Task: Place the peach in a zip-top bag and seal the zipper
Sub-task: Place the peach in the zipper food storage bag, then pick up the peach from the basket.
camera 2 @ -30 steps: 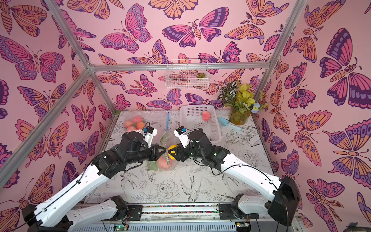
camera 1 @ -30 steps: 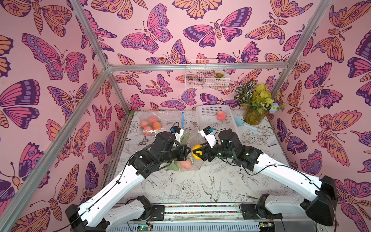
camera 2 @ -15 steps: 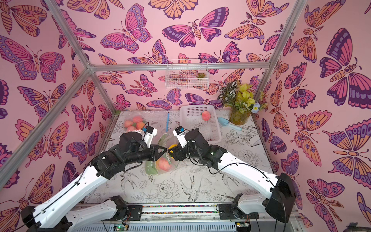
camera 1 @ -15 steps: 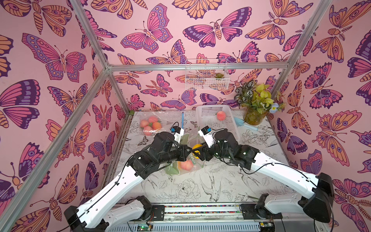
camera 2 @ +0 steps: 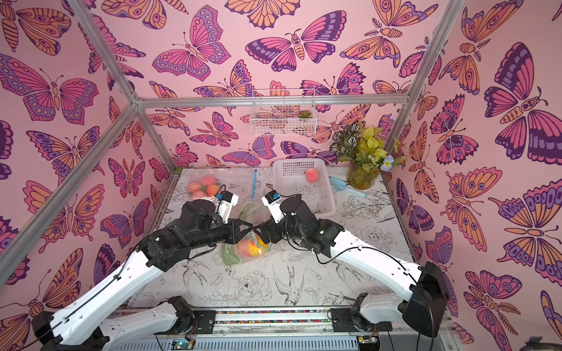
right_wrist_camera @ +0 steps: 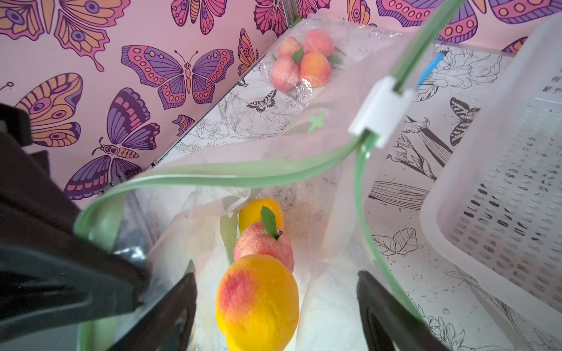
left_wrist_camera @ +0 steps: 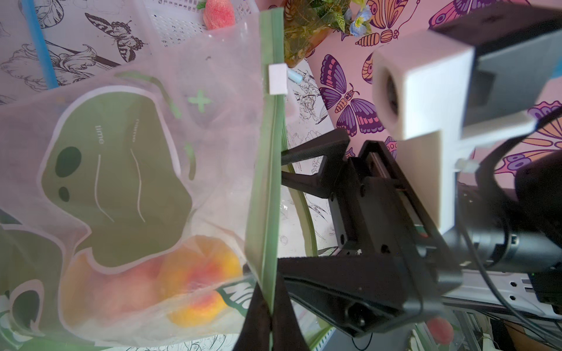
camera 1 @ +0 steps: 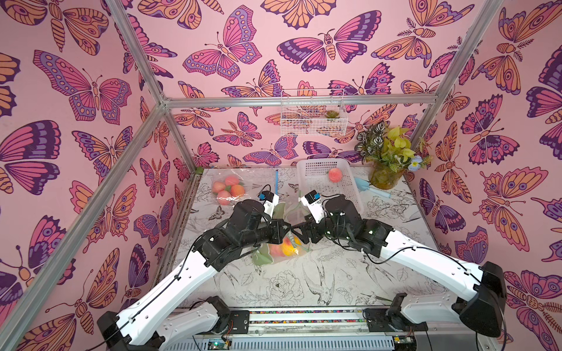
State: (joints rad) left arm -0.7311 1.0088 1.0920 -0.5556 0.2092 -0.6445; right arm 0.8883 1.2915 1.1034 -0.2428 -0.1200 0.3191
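Note:
A frosted zip-top bag (camera 1: 275,253) with green print hangs open above the table in both top views. My left gripper (left_wrist_camera: 270,307) is shut on its green zipper strip (left_wrist_camera: 267,182). The white slider (right_wrist_camera: 380,117) sits far along the strip. My right gripper (right_wrist_camera: 275,275) is open at the bag's mouth. A yellow-red peach (right_wrist_camera: 258,304) lies below its fingers, in the bag. Behind that one, a pink peach (right_wrist_camera: 263,246) and a yellow one (right_wrist_camera: 258,212) lie deeper in the bag. In a top view the peaches (camera 2: 249,247) show through the bag.
A white basket (camera 1: 322,188) at the back holds one pink peach (camera 1: 334,175). A clear bag of peaches (camera 1: 226,190) lies at the back left. A blue strip (camera 1: 276,179), a blue tool (camera 1: 369,187) and a vase of plants (camera 1: 384,179) stand near the back.
My right gripper's jaws have spread wider, and the yellow peach below them now sits loose in the bag. My left gripper has kept its hold on the zipper strip.

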